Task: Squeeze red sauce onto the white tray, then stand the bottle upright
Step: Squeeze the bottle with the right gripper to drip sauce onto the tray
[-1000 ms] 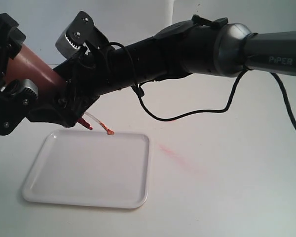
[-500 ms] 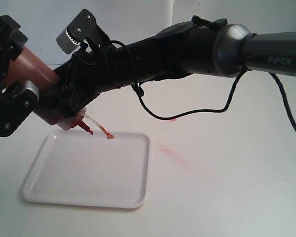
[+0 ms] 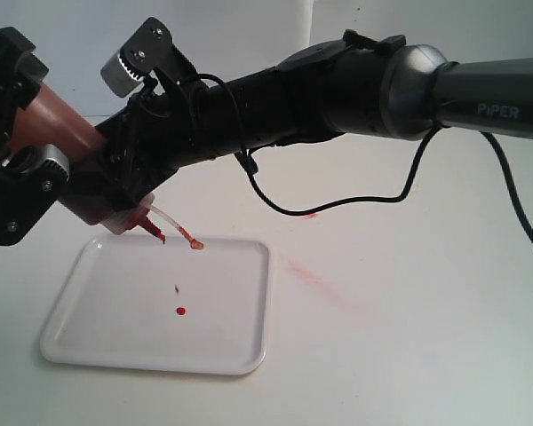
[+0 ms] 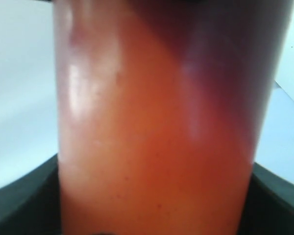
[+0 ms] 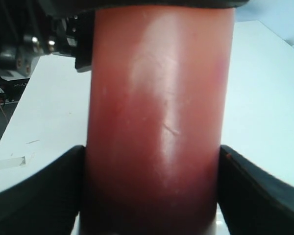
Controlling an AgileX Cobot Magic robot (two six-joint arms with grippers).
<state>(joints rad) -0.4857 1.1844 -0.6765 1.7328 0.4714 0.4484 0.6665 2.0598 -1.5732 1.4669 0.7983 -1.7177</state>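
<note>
The bottle (image 3: 60, 126), tinted red, is tilted with its pointed red nozzle (image 3: 154, 231) aimed down over the far left of the white tray (image 3: 115, 333). Its open cap flap (image 3: 194, 240) dangles beside the nozzle. A small round blob of red sauce (image 3: 180, 311) lies on the tray, and a tiny drop (image 3: 176, 287) shows just above it. My left gripper (image 3: 22, 173) is shut on the bottle's upper body (image 4: 157, 137). My right gripper (image 3: 124, 182) is shut on the bottle (image 5: 157, 98) nearer the cap, its fingers (image 5: 39, 196) pressing both sides.
The right arm (image 3: 382, 80) reaches across the view from the right, its black cable (image 3: 338, 206) looping down toward the table. Faint pinkish smears (image 3: 315, 280) mark the white table to the right of the tray.
A drop of red sauce has left the nozzle and a small blob now lies on the tray, which was bare before. The bottle and both grippers have barely moved in the last half second.
</note>
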